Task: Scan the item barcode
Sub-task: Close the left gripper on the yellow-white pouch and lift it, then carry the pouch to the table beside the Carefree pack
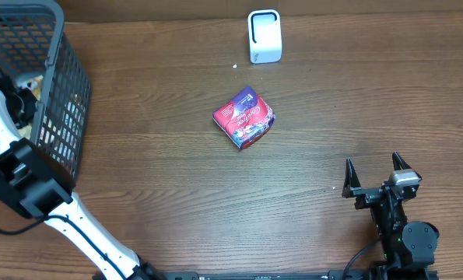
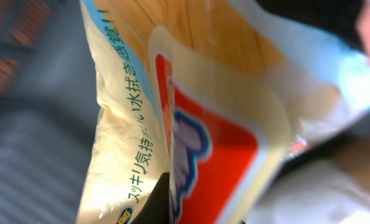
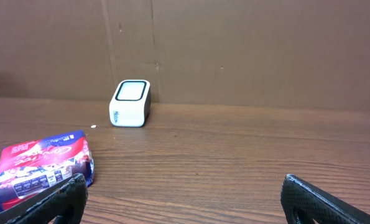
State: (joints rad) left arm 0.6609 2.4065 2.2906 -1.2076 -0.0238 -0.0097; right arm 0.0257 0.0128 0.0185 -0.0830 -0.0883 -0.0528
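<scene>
On the brown wooden table (image 1: 177, 194), at the left edge: a dark grey plastic mesh basket (image 1: 56, 47). Inside it, seen close from the left wrist: a cream soft-film pouch (image 2: 191, 124) with a red panel and green Japanese print. Probably light, limp and slick. Likely to fold and sag, so best pinched at a flat sealed edge, barcode face left clear. Mid-table, lying loose: a red-and-purple glossy packet (image 1: 244, 117). Near the far edge, well apart from the basket: a small white box scanner (image 1: 264, 35). Down in the basket, the left gripper (image 1: 25, 92), clamped fully shut on the pouch's thin film. At lower right, the right gripper (image 1: 372, 167), spread wide, holding nothing.
</scene>
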